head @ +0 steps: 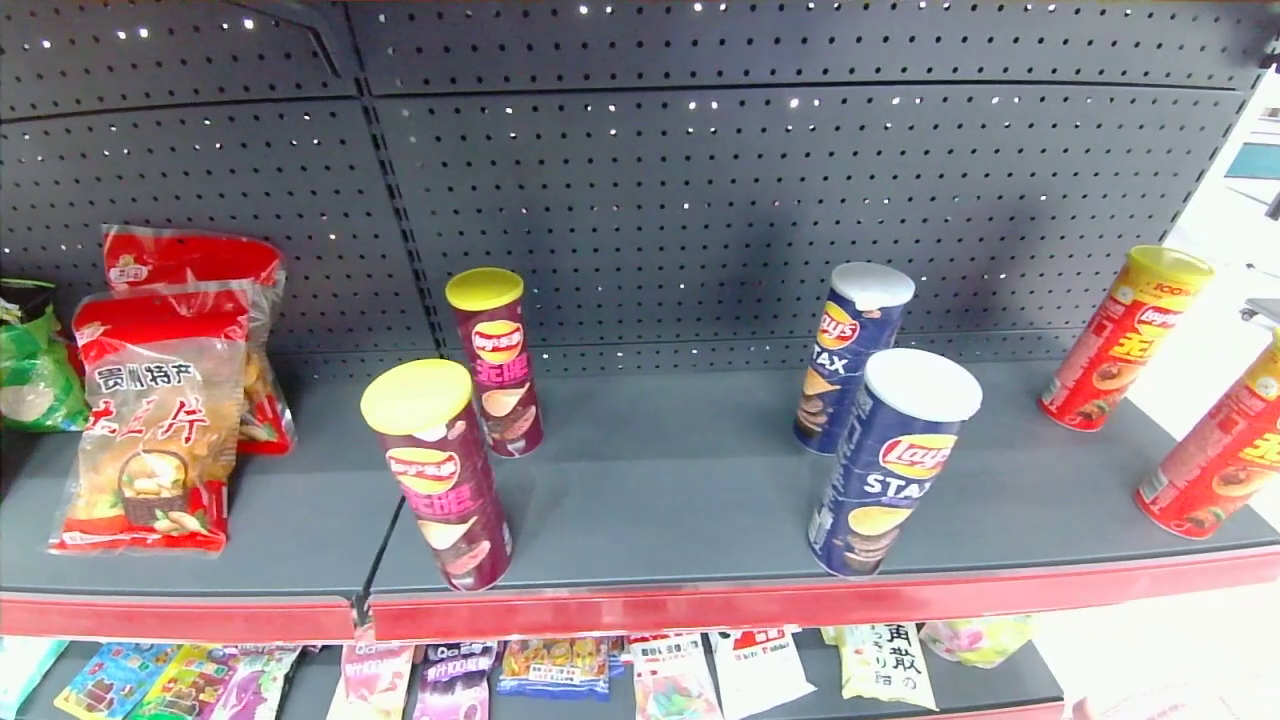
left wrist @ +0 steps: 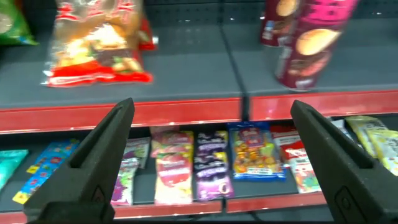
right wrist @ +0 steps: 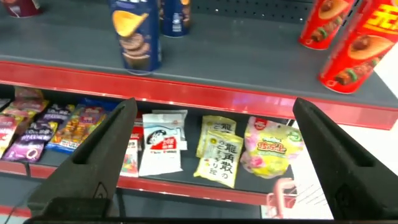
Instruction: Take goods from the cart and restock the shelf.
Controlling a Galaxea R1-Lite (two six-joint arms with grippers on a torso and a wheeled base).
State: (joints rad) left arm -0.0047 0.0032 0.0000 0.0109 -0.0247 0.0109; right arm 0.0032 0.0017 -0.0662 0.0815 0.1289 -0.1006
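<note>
The grey shelf point(head: 650, 490) with a red front lip carries upright chip cans: two maroon ones with yellow lids point(head: 440, 475) point(head: 497, 362), two dark blue ones with white lids point(head: 888, 462) point(head: 847, 352) and two red ones point(head: 1120, 338) point(head: 1215, 450) at the right end. My left gripper point(left wrist: 211, 158) is open in front of the shelf lip, below a maroon can point(left wrist: 311, 46), with nothing between its fingers. My right gripper point(right wrist: 214, 158) is open too, empty, facing the lip below a blue can point(right wrist: 137, 34) and the red cans point(right wrist: 354, 46).
Bagged snacks point(head: 155, 430) and a green bag point(head: 35, 370) stand at the shelf's left. The lower shelf holds rows of small snack packets point(head: 560, 670) point(right wrist: 224, 149). Bare shelf lies between the maroon and blue cans. A perforated back panel point(head: 700, 200) closes the rear.
</note>
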